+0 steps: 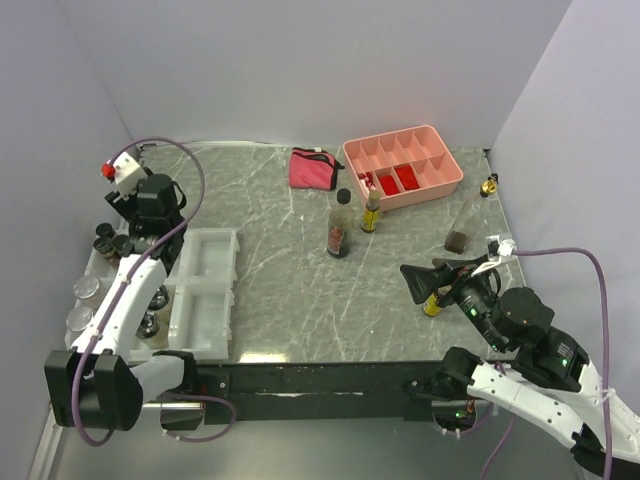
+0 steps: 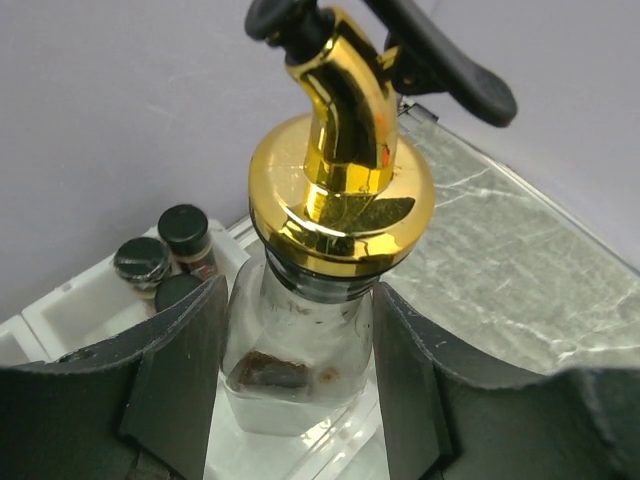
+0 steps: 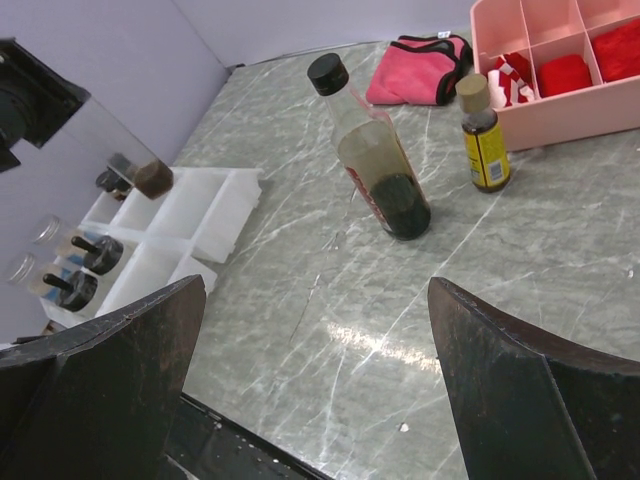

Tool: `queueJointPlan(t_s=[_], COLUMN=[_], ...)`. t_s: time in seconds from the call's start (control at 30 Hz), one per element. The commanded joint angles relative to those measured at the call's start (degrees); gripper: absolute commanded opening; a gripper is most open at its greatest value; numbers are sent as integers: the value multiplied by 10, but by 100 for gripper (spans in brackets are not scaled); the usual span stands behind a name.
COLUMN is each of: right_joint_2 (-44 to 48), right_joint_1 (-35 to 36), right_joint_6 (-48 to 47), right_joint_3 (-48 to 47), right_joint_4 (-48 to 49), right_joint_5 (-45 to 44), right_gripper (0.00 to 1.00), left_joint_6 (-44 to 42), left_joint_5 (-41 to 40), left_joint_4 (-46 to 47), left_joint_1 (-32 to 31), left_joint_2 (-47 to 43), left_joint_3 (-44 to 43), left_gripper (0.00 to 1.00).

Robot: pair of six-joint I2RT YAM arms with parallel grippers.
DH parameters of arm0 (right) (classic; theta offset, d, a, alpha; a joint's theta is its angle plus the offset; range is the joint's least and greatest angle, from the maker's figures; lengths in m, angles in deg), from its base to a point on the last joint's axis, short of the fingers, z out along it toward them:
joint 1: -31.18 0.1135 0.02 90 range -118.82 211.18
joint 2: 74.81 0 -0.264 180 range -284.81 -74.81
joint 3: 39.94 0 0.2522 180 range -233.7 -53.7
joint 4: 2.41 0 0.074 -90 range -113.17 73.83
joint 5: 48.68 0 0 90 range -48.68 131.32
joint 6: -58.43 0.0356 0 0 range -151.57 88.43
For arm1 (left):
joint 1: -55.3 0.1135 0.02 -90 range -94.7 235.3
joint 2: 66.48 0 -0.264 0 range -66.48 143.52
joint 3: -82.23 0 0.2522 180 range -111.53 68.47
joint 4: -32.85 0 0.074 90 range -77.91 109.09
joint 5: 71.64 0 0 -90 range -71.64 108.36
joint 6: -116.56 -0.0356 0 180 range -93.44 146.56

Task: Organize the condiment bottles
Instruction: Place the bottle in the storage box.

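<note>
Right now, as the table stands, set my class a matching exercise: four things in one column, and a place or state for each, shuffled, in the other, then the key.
Column A
1. gold-spout bottle
2. pouch
3. black-capped bottle
4. tray

Column B
a. holds red items
b. sits inside the left gripper
c. lies flat, left of the tray
d. stands beside a small yellow bottle

Pairs: 1-b, 2-c, 3-d, 4-a
</note>
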Motion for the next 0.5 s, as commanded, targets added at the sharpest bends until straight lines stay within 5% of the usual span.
queueJointPlan(t_s=[0.0,0.47], right_joint_2=[14,18], right_joint_1=[-3,-2], right_joint_6=[5,4], right_joint_3=[-10,-11], right_joint_4=[-5,-11], right_joint_5=[2,0], right_gripper=[100,100], left_joint_6=[21,-5], left_joint_5=[18,61], left_joint_4=[93,185], left_joint_1=[18,38], left_joint_2=[-37,-22], left_joint_3=[17,79], left_gripper=[1,1])
